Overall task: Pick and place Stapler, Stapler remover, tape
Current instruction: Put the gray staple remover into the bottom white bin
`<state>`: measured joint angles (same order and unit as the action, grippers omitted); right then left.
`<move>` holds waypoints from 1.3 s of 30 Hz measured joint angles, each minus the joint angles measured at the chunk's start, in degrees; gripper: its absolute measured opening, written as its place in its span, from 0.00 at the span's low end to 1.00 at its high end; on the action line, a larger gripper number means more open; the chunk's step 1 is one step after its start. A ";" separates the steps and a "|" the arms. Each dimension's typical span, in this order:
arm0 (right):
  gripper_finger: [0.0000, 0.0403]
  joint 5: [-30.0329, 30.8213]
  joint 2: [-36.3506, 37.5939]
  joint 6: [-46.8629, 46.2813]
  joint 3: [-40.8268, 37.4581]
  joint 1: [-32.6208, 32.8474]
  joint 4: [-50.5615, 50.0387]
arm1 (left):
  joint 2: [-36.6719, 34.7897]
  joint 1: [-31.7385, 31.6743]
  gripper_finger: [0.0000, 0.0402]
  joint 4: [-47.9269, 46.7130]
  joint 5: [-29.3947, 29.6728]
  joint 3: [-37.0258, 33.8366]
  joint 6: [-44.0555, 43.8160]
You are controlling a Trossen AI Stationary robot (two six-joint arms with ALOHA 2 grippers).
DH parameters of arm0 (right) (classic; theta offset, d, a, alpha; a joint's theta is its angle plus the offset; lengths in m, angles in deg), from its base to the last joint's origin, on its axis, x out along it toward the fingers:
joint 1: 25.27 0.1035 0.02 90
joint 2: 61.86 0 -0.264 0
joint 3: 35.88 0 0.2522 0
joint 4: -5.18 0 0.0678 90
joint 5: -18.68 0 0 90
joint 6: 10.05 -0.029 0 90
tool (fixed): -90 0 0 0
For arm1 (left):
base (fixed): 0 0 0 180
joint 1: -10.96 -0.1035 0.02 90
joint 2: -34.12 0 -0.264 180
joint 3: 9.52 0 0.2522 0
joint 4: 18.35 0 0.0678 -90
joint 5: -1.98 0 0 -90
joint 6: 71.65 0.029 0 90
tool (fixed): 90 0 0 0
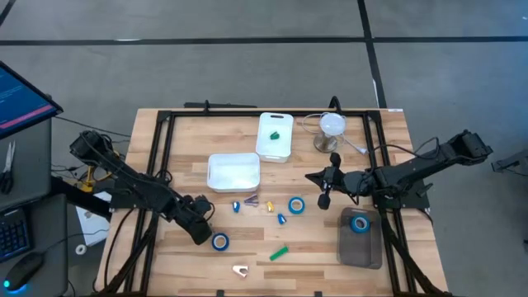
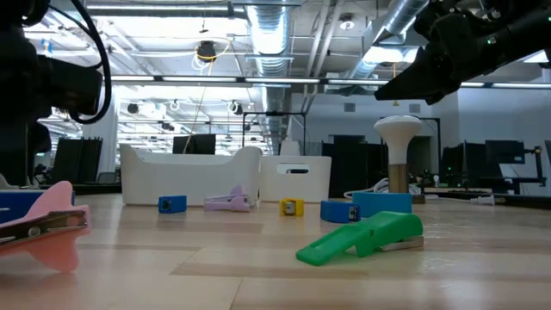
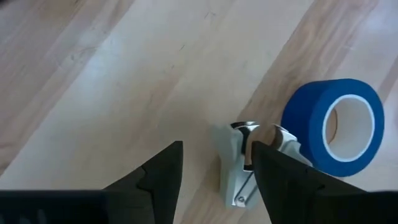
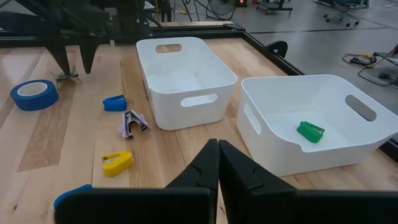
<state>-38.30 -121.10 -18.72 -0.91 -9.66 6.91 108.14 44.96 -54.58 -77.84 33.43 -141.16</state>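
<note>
Where the frame crops it, left hand (image 3: 214, 171) open, empty; perhaps a staple remover (image 3: 239, 168) partly hidden.

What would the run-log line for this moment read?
left gripper: open, low over table beside tape roll | right gripper: shut, empty, above table centre | one tape roll in grey tray

two white tubs (image 1: 233, 172), grey tray (image 1: 361, 245)
</note>
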 joint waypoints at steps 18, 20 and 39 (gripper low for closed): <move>0.00 0.02 0.00 0.02 -0.02 0.00 0.02 | -0.13 0.00 0.06 8.04 2.19 -4.21 0.18; 0.00 0.02 0.00 0.02 -0.02 -0.01 0.02 | -0.13 -0.17 0.05 7.91 2.21 -3.98 1.41; 0.00 0.04 0.00 -0.01 -0.04 -0.04 0.02 | -20.83 -22.43 0.08 8.39 12.35 1.40 43.74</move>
<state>-38.26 -121.10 -18.73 -0.96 -9.70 6.93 87.31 22.53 -46.19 -65.50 34.83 -97.42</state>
